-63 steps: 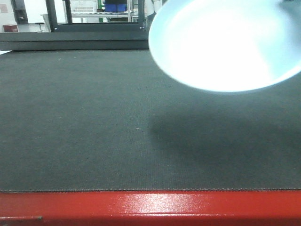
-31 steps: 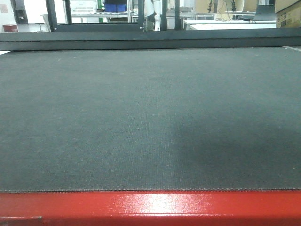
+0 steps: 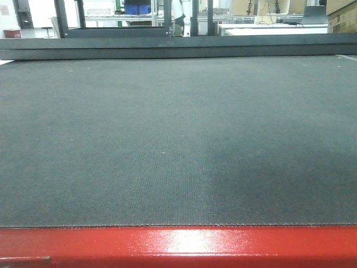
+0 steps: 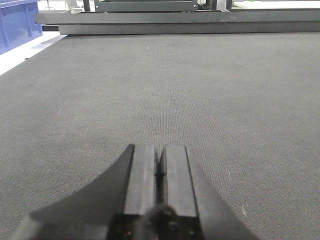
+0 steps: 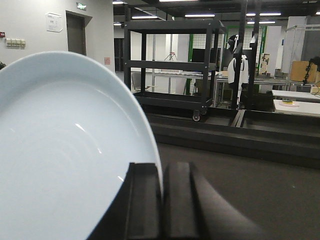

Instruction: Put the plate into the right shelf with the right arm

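Grey mat (image 3: 167,139) fills the front view; we note the plate (image 5: 65,150) has left it within the second. Left wrist: left gripper (image 4: 159,156) pressed together, empty. Right wrist: right gripper (image 5: 162,175) clamped on the plate's rim, held aloft; shelf placement pending.

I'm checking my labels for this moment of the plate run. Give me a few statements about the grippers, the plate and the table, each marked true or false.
1. The right gripper is shut on the rim of the plate. True.
2. The left gripper holds a cup. False: its fingers are pressed together with nothing between them, above the mat.
3. The plate lies flat on the mat in the front view. False: no plate shows in that view. The right wrist view shows it held on edge in the right gripper.
4. The table's near edge is red. True.
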Controlling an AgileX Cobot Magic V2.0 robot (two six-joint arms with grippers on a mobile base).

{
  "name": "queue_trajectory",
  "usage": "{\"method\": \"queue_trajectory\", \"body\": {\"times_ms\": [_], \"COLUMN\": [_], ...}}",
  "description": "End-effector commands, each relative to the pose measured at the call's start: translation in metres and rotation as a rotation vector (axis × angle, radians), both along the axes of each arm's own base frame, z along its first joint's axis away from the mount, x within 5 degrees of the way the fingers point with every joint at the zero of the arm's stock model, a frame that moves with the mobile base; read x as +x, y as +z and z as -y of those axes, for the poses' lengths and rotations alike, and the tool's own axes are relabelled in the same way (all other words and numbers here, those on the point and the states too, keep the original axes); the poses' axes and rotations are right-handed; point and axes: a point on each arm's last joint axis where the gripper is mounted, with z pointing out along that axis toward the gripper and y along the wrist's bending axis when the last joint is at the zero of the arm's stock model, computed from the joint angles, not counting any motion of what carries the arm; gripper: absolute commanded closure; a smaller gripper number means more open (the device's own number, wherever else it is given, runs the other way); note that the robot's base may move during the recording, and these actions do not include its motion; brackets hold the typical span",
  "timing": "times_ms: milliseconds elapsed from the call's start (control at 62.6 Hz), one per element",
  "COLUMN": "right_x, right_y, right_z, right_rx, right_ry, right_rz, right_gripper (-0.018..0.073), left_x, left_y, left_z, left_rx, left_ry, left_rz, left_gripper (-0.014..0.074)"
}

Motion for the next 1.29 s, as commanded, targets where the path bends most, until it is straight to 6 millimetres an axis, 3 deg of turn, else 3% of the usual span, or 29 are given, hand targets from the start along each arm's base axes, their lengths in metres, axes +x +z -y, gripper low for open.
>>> {"method": "queue_trajectory", "body": {"times_ms": [0, 1277], "right_x": [-0.0051, -0.0051], "right_y": [0.0174, 0.0174], "right_z": [0.0003, 0.0003], "right_rx": [0.026, 0.026], "right_ry": [0.012, 0.012], "right_rz": [0.125, 0.125], "right_gripper": [0.0505, 0.0505], "left_x": [-0.0004, -0.0004], "left_y": [0.0054, 0.0054], "left_z": [-0.0013, -0.0013], "left_rx": [-0.011, -0.011], "left_ry": [0.013, 0.013], "left_rz": [0.087, 0.087], "left_gripper": [0.0643, 0.0643]}}
